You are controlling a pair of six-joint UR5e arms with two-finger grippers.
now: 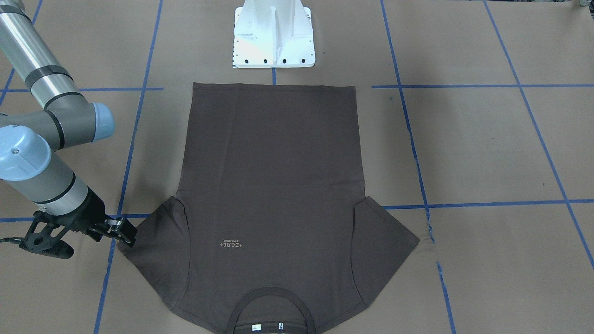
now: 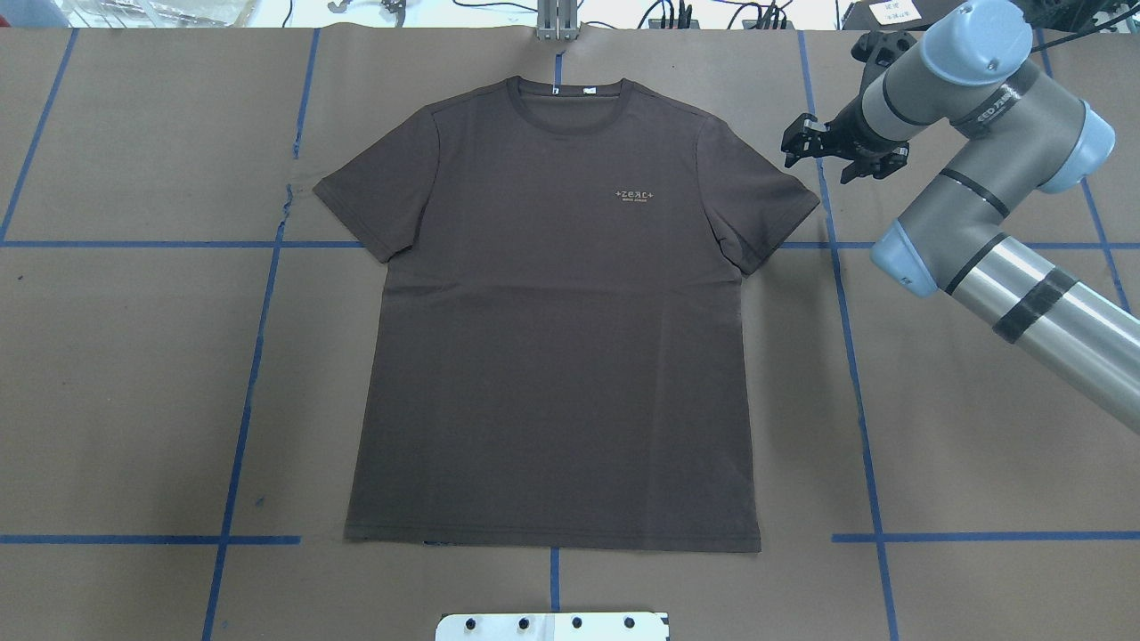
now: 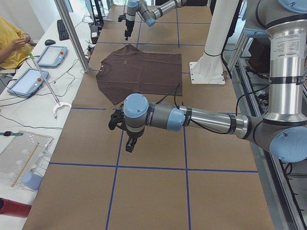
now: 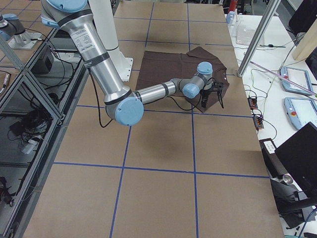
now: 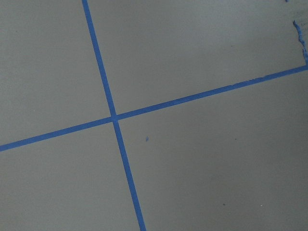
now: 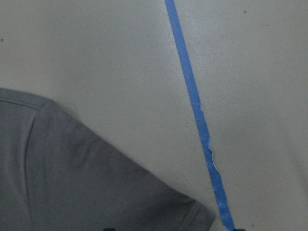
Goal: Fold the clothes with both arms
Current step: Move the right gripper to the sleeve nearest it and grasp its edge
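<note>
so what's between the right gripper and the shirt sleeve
Just bare brown paper, with a blue tape line beside the sleeve, shown in the right wrist view.

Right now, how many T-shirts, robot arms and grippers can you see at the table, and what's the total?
T-shirt: 1
Arms: 2 (left arm, right arm)
Grippers: 2 (left gripper, right gripper)
Total: 5
</note>
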